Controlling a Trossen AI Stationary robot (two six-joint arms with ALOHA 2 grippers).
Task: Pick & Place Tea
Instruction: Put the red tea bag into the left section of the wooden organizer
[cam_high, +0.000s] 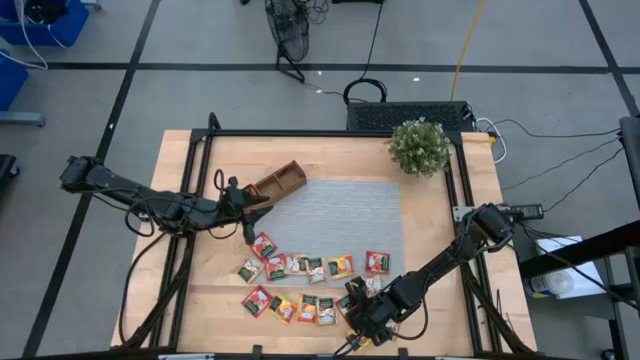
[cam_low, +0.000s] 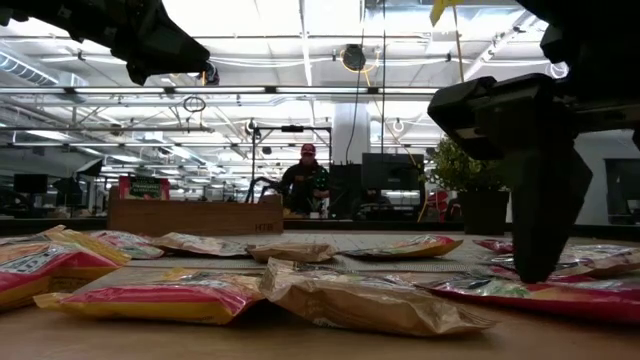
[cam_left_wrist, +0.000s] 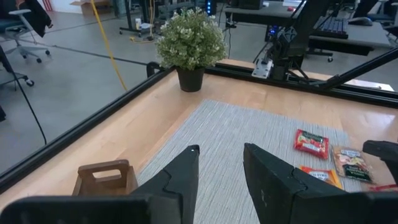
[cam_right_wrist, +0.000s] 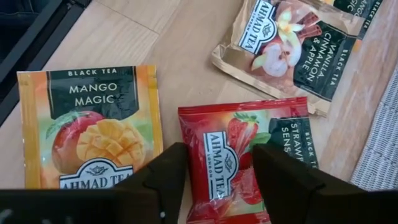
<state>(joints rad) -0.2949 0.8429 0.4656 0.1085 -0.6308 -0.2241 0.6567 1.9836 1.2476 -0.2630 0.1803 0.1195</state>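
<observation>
**Right gripper set down over a red sachet at the table's near edge**

The right gripper (cam_high: 368, 322) is seen low at the near edge of the table (cam_high: 430, 200), among the scattered tea sachets (cam_high: 300, 266). In the right wrist view its 2 fingers (cam_right_wrist: 163, 177) are spread on either side of a red strawberry sachet (cam_right_wrist: 233, 162), which lies flat on the wood between them; no pinch on it can be seen. An orange mango sachet (cam_right_wrist: 96, 127) lies just beside the red one, and a pale vanilla, cinnamon and apple sachet (cam_right_wrist: 292, 46) lies near it, close to the edge of the grey woven mat (cam_right_wrist: 380, 143).

From above, the sachets are shown in 2 loose rows, the farther row along the mat's near edge and the nearer row on bare wood. In the low view 1 dark finger (cam_low: 545, 210) is seen reaching down to the sachets, though contact cannot be judged there.

The left gripper (cam_high: 252, 205) is held above the mat's left part, next to the brown wooden tray (cam_high: 280, 181). Its fingers (cam_left_wrist: 180, 180) are parted with nothing between them. Whether the tray holds any tea cannot be made out. A potted plant (cam_high: 419, 146) stands at the far right corner
</observation>
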